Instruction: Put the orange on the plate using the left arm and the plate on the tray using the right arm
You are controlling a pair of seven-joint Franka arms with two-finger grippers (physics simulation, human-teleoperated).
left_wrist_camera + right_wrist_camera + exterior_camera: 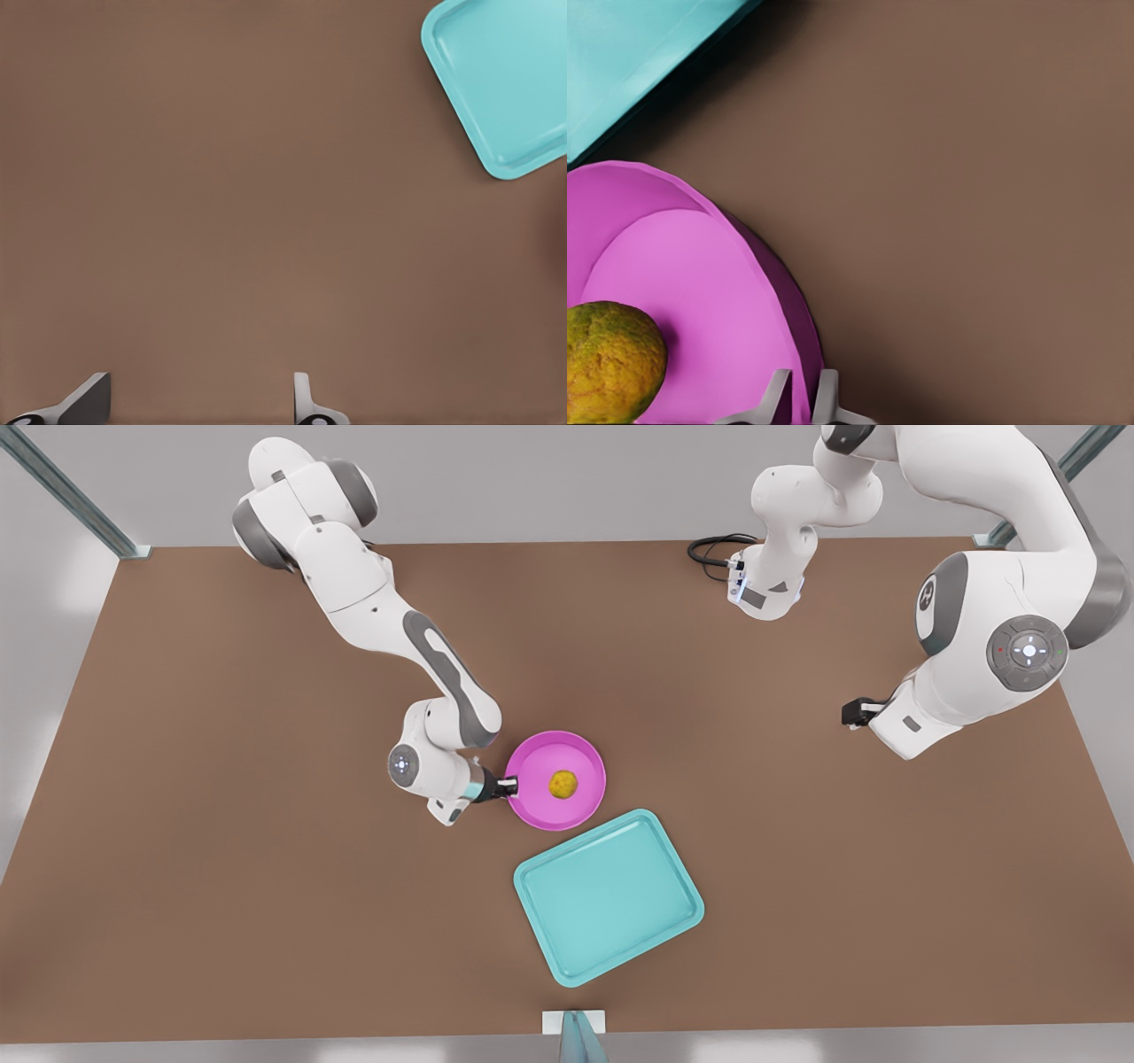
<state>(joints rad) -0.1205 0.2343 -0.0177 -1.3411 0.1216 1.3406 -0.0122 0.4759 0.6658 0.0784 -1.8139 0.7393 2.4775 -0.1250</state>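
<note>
The orange (563,784) (607,363) lies inside the pink plate (540,766) (700,266), a little off its middle. My right gripper (509,784) (802,398), on the arm at the front view's left, is shut on the plate's rim on the left side in that view. The teal tray (611,895) (505,80) (629,53) lies flat just beside the plate, toward the table's front edge, with nothing in it. My left gripper (852,713) (195,403) hangs open over bare table at the front view's right, well apart from the plate and tray.
The brown table (221,824) stretches wide on both sides of the plate and tray. A black cable (713,549) loops by an arm base at the back. Metal frame posts (71,491) stand at the back corners.
</note>
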